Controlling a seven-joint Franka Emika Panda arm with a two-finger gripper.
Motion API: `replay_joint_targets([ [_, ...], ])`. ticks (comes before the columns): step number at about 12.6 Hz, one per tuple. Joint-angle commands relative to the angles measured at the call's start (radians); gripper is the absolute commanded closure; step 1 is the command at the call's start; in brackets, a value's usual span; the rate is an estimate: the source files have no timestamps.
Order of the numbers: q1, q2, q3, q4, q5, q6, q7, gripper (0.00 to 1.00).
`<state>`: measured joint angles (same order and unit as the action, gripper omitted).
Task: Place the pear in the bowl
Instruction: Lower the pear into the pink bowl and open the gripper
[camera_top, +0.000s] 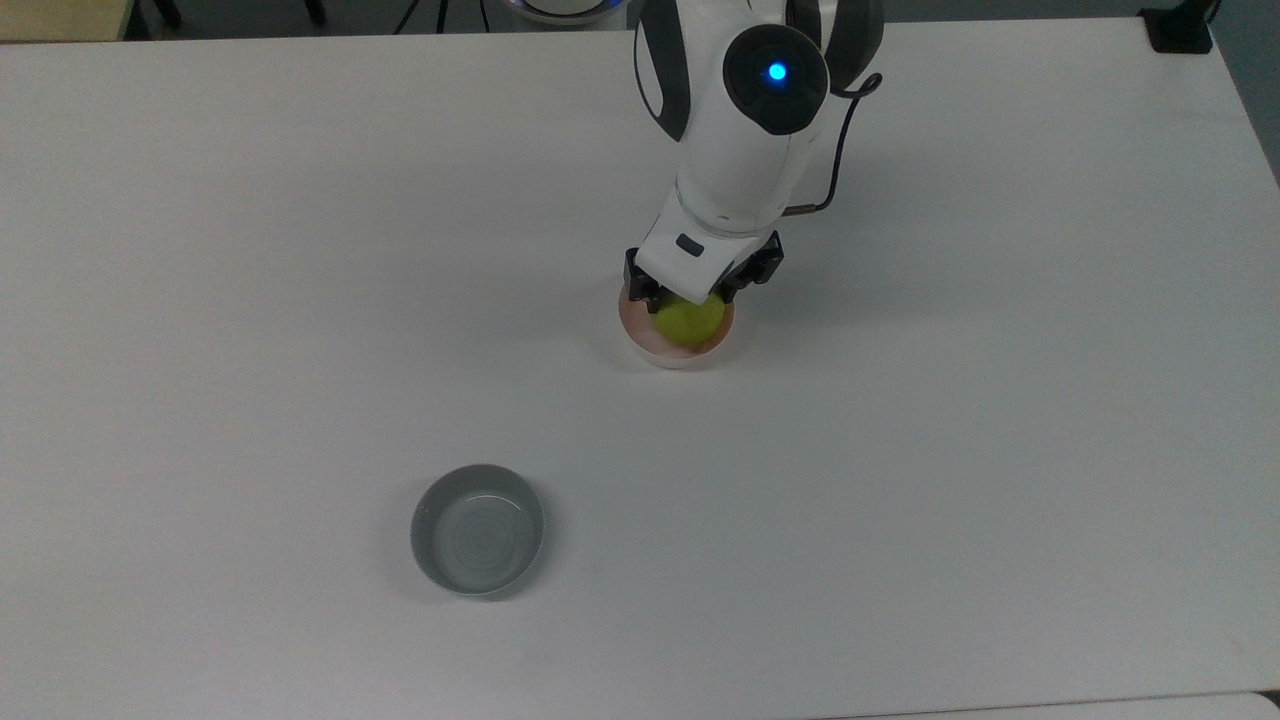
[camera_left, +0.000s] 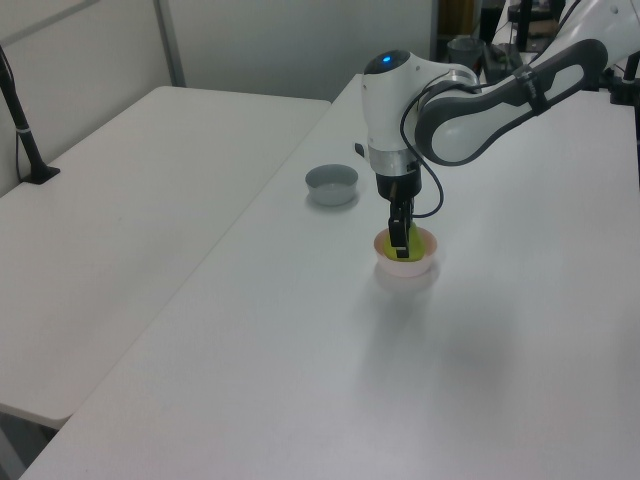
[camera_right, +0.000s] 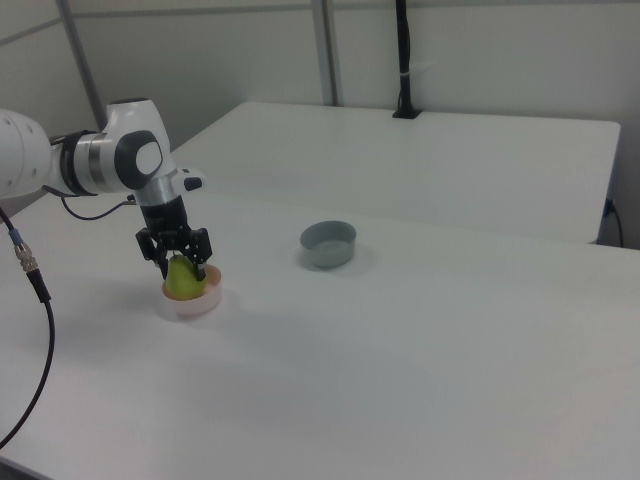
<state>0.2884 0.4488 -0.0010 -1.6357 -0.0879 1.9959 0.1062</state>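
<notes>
The pear (camera_right: 181, 279) stands upright inside the pink bowl (camera_right: 193, 303), long axis vertical, narrow end up between the fingers and round base down in the hollow; in the top view its yellow-green body (camera_top: 689, 320) peeks out below the wrist, within the bowl's rim (camera_top: 670, 358). The gripper (camera_right: 177, 262) points straight down over the bowl, jaws clamped on the pear's upper part from both sides; the grey bowl (camera_top: 477, 529) sits well apart on the white surface (camera_top: 950, 480); no readable writing anywhere.
</notes>
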Motion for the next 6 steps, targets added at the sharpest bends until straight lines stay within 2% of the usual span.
replay_joint_targets([
  [1, 0.005, -0.015, -0.005, -0.018, -0.003, 0.031, 0.016, 0.27],
  [4, -0.002, -0.015, -0.005, -0.016, -0.003, 0.031, 0.016, 0.09],
  [6, -0.003, -0.016, -0.005, -0.015, -0.003, 0.029, 0.016, 0.06],
])
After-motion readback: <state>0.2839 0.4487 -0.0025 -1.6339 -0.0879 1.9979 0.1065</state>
